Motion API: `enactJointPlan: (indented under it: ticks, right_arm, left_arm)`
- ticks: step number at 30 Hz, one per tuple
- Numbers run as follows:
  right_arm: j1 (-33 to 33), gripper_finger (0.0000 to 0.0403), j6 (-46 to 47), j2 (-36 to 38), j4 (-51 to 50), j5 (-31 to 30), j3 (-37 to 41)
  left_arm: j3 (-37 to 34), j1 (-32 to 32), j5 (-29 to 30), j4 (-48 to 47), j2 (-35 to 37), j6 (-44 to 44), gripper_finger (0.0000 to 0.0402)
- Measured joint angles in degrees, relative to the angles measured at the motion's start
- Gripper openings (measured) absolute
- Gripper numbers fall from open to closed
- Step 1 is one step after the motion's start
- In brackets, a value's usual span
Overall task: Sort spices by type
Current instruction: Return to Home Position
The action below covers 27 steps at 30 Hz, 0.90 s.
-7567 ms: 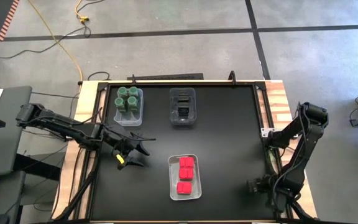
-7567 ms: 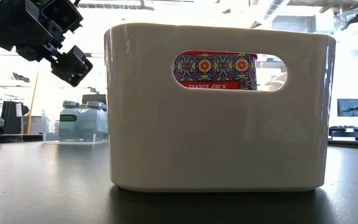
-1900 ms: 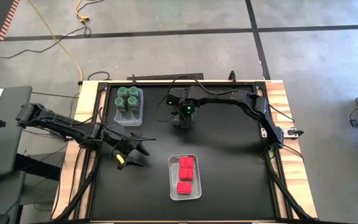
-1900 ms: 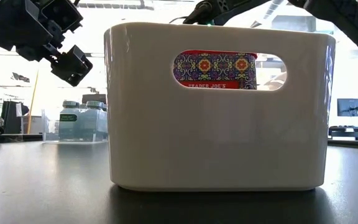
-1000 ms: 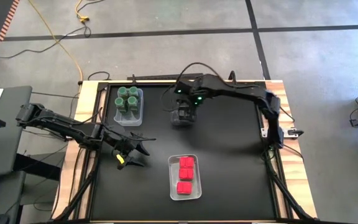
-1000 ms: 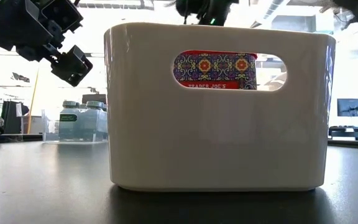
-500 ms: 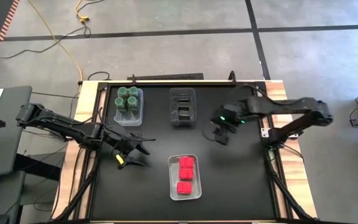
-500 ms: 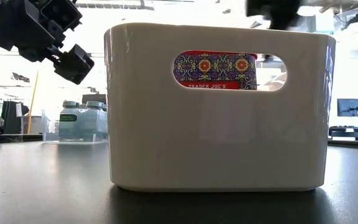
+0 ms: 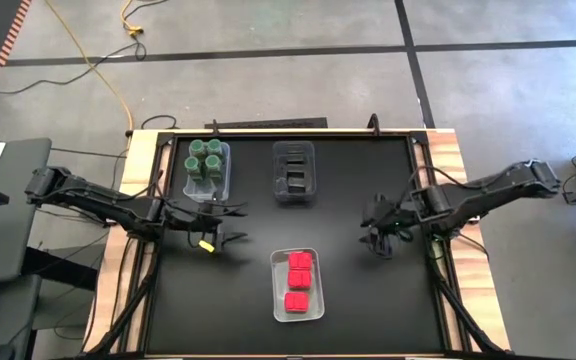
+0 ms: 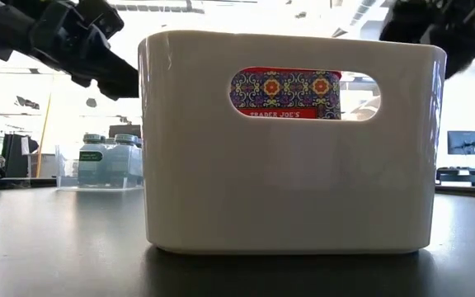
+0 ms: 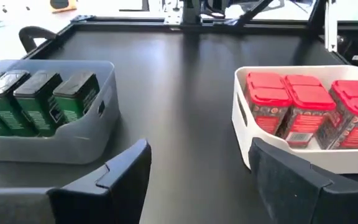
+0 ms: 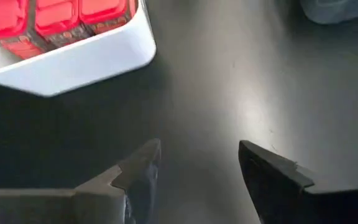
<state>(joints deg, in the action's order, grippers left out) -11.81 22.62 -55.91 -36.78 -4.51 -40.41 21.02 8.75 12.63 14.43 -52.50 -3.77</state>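
Red-lidded packets [image 9: 298, 278], green-lidded jars [image 9: 206, 157] and dark boxes [image 9: 295, 183] sit binned separately.

Overhead we see the whole table [image 9: 358, 300]; our low camera hugs the white bin [image 10: 287, 181], which both wrist views share.

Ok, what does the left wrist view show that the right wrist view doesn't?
Only the left wrist view: dark green boxes side by side in the grey bin, seen past the open left tool. Only the right wrist view: the open right tool over bare black table, plus a corner of another bin, too little of it to identify. Both: the white bin holding red-lidded spices.
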Motion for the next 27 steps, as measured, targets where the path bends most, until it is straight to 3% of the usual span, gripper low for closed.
enactJointPlan:
  ticks: [9, 17, 27]
  right_arm:
    - [2.53, 0.0244, -3.08, 8.52, 26.94, 0.00, 19.09]
    - [8.73, 0.0244, -10.68, 17.21, 50.00, 0.45, 30.92]
    - [10.14, 0.0244, -7.29, 28.97, 54.48, 9.20, 39.92]
  left_arm:
    - [0.00, -0.24, 0.36, -0.01, -0.01, -1.49, 0.0259]
    - [0.00, -1.79, 0.89, 0.05, -0.01, -2.02, 0.0259]
    - [0.00, -2.40, 0.89, -0.05, -0.01, -2.10, 0.0259]
